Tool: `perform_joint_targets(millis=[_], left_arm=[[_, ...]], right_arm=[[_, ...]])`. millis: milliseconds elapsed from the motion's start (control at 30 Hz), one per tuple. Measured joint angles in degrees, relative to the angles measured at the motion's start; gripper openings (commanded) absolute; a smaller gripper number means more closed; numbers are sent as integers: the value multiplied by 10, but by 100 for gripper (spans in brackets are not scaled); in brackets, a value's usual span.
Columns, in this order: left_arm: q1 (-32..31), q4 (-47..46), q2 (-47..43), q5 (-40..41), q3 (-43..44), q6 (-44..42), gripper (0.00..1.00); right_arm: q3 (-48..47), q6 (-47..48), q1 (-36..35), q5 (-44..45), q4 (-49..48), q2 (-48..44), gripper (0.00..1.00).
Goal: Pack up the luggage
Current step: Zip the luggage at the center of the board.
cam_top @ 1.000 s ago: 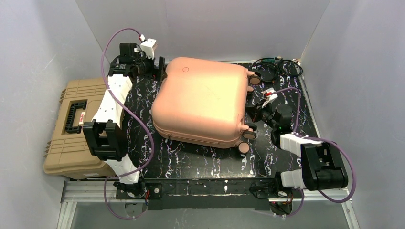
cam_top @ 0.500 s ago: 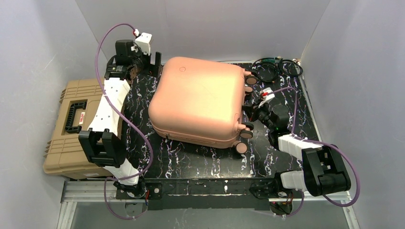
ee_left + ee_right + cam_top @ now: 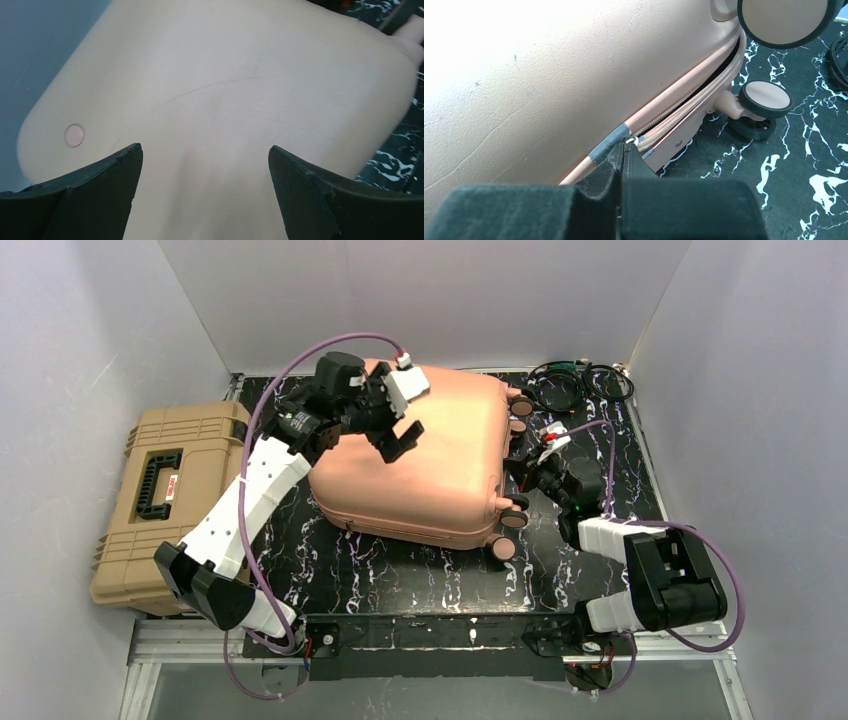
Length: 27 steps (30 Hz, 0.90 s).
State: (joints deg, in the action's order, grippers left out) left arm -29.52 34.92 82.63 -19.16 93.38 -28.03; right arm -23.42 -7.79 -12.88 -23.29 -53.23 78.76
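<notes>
The peach-pink luggage point(image 3: 445, 475) lies flat and closed on the black marbled table, wheels to the right. My left gripper point(image 3: 396, 436) hangs open just above its top shell; in the left wrist view point(image 3: 205, 150) the jaws stand wide apart over the bare shell point(image 3: 235, 75), near the round logo point(image 3: 74, 135). My right gripper point(image 3: 522, 472) is at the wheel end, shut on the metal zipper pull point(image 3: 633, 140) in the right wrist view point(image 3: 624, 152). The zipper seam point(image 3: 689, 105) still gapes toward the wheels.
A tan ribbed toolbox point(image 3: 160, 500) with a black handle stands at the table's left edge. Coiled black cables point(image 3: 575, 380) lie at the back right. Luggage wheels point(image 3: 768, 99) stick out beside my right gripper. Grey walls close in on three sides.
My left arm has swung from behind the luggage's back left corner to over its top shell. The luggage has shifted slightly left. My right gripper stays at the wheel end.
</notes>
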Motion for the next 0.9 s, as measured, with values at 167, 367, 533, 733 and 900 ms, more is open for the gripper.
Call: perform_joint_targets(millis=[167, 367, 533, 733, 900], left_arm=[[-58, 44, 21, -24, 24, -25, 95], [-134, 77, 79, -43, 89, -42, 96], [-200, 98, 131, -57, 131, -49, 96], [-260, 135, 175, -74, 139, -65, 98], [-281, 157, 191, -86, 144, -74, 98]], right_arm=[[-1, -9, 17, -35, -25, 19, 1], [-2, -16, 34, -65, -37, 28, 1], [-2, -21, 43, -80, -39, 30, 1], [-2, -30, 57, -101, -40, 35, 1], [-2, -32, 62, -111, -47, 39, 1]])
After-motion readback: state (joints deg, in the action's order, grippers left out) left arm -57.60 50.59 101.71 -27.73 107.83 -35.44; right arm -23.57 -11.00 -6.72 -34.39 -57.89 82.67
